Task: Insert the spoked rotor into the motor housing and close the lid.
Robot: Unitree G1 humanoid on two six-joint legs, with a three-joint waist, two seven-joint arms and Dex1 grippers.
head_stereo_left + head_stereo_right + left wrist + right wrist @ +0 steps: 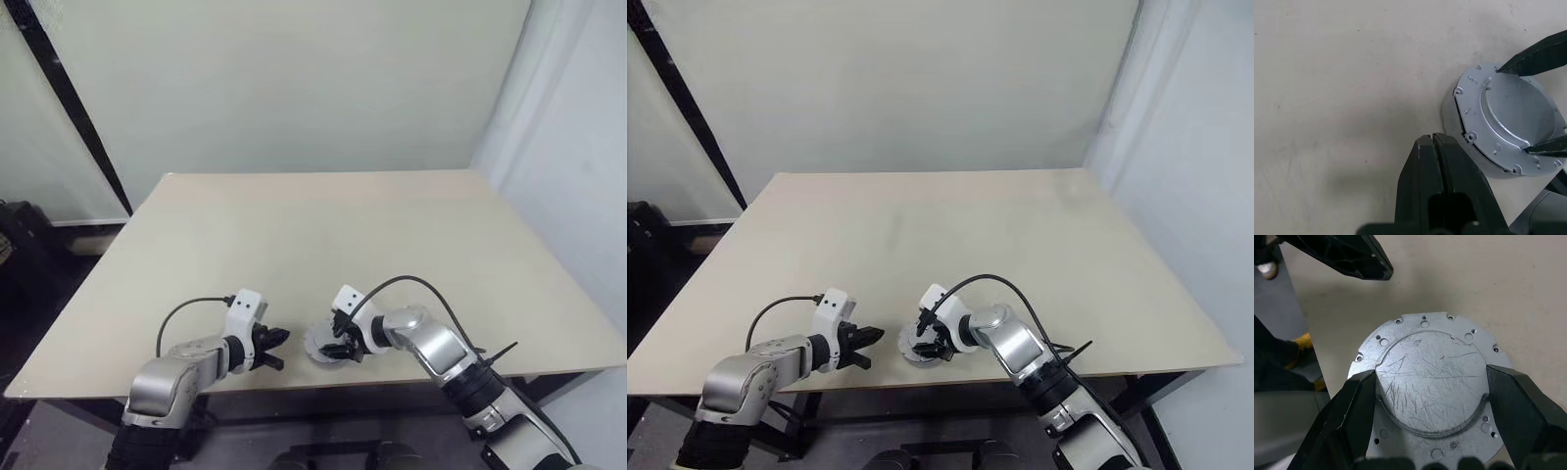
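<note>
Lid [1430, 382] covers whatever sits beneath it, so rotor and windings can't be checked. In the head views the lid is too small to make out detail, and the right pincer [343, 345] sits over part of it. In the right wrist view the two black fingers [1344, 421] hide the lid's flange on both sides, and their bases run off the frame edge. In the left wrist view the lid's far side is cut off by the frame edge. Parts of the desk's near edge are hidden behind the arms.

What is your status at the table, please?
Left claw shut, empty, beside the lid. Right claw straddling the lid's raised centre. Lid seated on the assembly; nothing in the way.
</note>
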